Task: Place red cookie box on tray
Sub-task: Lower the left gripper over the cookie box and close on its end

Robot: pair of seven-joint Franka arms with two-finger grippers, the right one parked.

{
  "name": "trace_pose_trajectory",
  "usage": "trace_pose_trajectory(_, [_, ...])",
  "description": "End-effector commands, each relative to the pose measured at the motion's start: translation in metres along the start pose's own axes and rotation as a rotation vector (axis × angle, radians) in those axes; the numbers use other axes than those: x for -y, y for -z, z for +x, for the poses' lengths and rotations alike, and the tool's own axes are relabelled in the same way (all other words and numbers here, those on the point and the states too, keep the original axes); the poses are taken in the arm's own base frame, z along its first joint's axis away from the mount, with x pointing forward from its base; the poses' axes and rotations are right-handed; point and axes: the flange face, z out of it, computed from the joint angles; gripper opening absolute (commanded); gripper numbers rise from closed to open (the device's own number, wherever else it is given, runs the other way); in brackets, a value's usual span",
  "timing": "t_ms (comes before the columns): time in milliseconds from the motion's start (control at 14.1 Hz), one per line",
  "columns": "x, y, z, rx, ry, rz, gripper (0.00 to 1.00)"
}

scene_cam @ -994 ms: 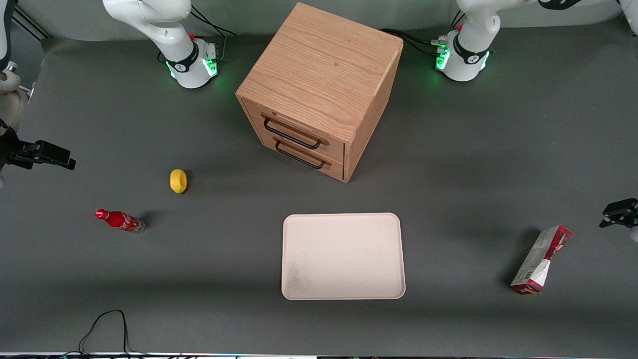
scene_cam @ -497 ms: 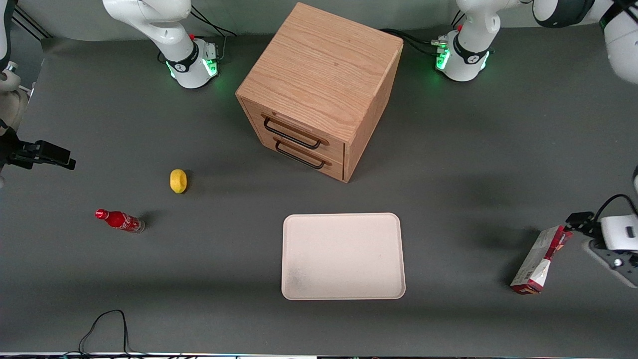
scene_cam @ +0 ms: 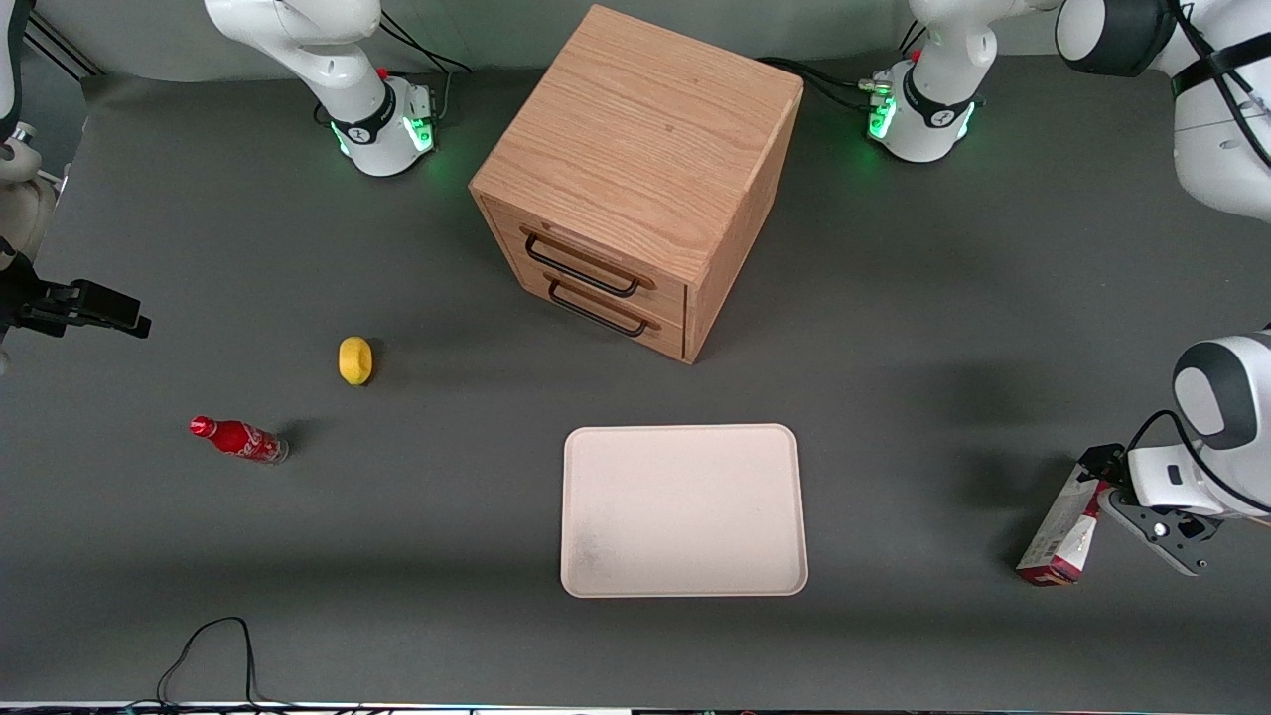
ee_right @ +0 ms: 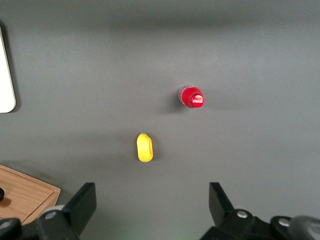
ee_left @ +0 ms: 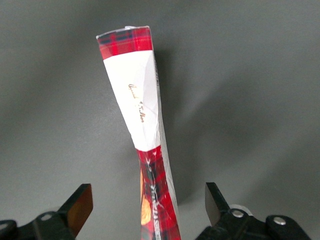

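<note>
Above the red cookie box [ee_left: 145, 125] — end effector [ee_left: 147, 210] spread, straddling its edge.

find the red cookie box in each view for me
Front view: red cookie box stands on the table at the working arm's end, the hand at its top.
Left wrist view: box between the open fingers.
Right wrist view: not in it.
Shared landmark: the hand.

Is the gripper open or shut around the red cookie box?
Open. The gripper straddles the red cookie box, its fingers wide apart with grey table visible between each finger and the box.
</note>
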Motion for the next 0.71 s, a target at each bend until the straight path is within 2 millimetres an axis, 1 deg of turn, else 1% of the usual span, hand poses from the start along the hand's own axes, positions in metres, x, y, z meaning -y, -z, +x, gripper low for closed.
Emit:
trace_pose_trajectory(0, [-0.001, -0.007, 0.002, -0.010, -0.006, 0.005, 0.98])
trace_pose_trajectory(71, [-0.001, -0.012, 0.004, -0.018, -0.002, 0.017, 0.90])
trace_pose_trajectory(142, [-0.001, -0.017, 0.006, -0.021, 0.010, 0.017, 0.77])
trace_pose_trajectory(284, [-0.007, -0.017, 0.015, -0.022, 0.031, 0.018, 0.49])
trace_pose_trajectory(355, [-0.007, -0.018, 0.015, -0.022, 0.033, 0.018, 0.34])
trace_pose_trajectory(426, [-0.008, -0.018, 0.015, -0.021, 0.033, 0.016, 0.14])
trace_pose_trajectory(497, [-0.008, -0.018, 0.015, -0.021, 0.034, 0.017, 0.00])
trace_pose_trajectory(639, [-0.006, -0.019, 0.012, -0.020, 0.033, 0.016, 0.00])
